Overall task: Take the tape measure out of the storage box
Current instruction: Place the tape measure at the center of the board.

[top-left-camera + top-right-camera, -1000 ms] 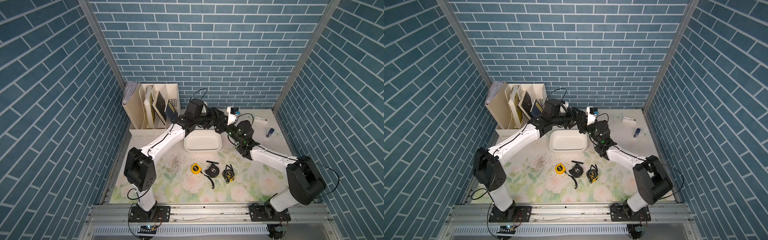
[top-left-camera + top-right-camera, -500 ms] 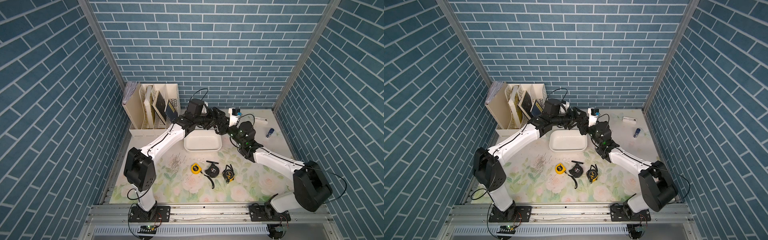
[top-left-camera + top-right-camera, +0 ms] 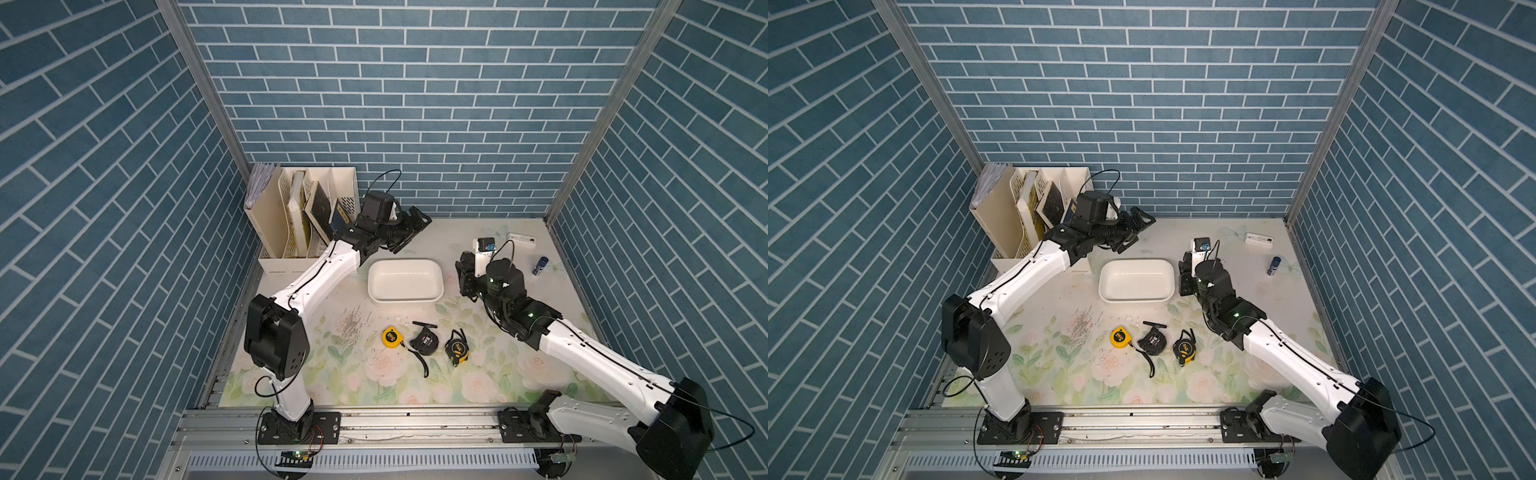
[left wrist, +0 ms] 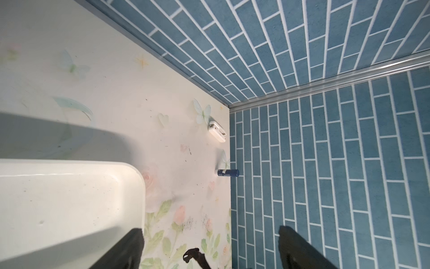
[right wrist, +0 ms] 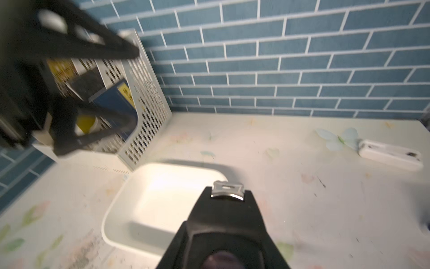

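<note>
Nearest, one silver metal rail (image 3: 407, 424) carries the bases of two white-and-black arms. Beyond it lies a pale mat printed with pink roses and green leaves (image 3: 374, 386), scuffed and speckled in places.

On the mat's near half, three tape measures lie in a loose row, apart from one another: a round yellow tape measure (image 3: 390, 336), a black tape measure with a trailing strap (image 3: 424, 343) and a black-and-yellow tape measure (image 3: 457, 351).

Past them sits one shallow white plastic storage box with rounded corners (image 3: 405, 300), its long side running across the mat. Just beside its right short end, outside it, the right gripper (image 3: 465, 272) is pinched on a fourth, black-cased tape measure (image 5: 223, 221). In the right wrist view its long axis runs straight out from the wrist, with the silver hook end leading toward the back wall. The top views do not separate it from the black gripper.

Behind the box's far rim, the left gripper (image 3: 411, 232) hangs with its black fingers (image 4: 130, 249) spread wide, holding nothing.

Farther back on the left stands one cream perforated file organizer (image 3: 291, 224) with books and papers upright in it. At the far right lie one flat white oblong device (image 3: 521, 240) and one small dark blue tube (image 3: 540, 266).

Three walls patterned as blue brick with white joints (image 3: 415, 104) close the space, joined by two grey metal corner posts (image 3: 206, 83).
</note>
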### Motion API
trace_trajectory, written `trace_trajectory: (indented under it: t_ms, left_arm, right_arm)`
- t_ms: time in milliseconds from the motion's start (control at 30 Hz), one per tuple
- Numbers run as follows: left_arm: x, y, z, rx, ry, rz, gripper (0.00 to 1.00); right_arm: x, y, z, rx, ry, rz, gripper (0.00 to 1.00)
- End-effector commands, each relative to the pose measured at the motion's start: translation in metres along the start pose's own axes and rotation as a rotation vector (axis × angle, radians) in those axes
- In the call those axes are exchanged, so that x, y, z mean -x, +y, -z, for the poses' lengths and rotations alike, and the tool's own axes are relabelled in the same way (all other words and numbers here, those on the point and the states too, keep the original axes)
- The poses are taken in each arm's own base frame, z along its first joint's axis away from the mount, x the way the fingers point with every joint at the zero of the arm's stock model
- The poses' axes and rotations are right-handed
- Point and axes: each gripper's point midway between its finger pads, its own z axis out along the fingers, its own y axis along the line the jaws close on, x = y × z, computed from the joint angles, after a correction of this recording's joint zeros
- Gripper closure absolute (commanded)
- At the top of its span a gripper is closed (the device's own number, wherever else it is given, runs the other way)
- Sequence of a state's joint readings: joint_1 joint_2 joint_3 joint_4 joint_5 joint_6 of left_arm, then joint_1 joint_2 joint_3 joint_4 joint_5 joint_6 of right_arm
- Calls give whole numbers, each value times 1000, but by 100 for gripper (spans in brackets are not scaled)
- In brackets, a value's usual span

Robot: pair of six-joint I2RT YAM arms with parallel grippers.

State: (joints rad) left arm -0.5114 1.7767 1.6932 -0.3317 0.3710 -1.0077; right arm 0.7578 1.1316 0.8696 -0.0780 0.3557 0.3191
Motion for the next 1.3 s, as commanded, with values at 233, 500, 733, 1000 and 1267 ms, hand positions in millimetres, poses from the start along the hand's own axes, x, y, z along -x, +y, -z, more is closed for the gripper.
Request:
trace_trajectory:
  t_ms: [233,500,733,1000,1267]
  left_arm:
    - [26,-5,30,81,-122,-88,6]
    - [25,4,42,119,-153,-91,6]
    - [26,7,46,130,-163,-88,6]
    - [29,8,57,146,-193,-92,6]
    - [31,7,62,153,-208,-91,6]
  right_arm:
    - [-92,-57,9,-466,339,121,100]
    - [-126,-45,-5,-511,454,201,100]
    - [-165,-28,-28,-451,566,216,100]
    - [-199,-11,-43,-359,665,224,100]
    - [-211,-3,-46,-305,708,231,100]
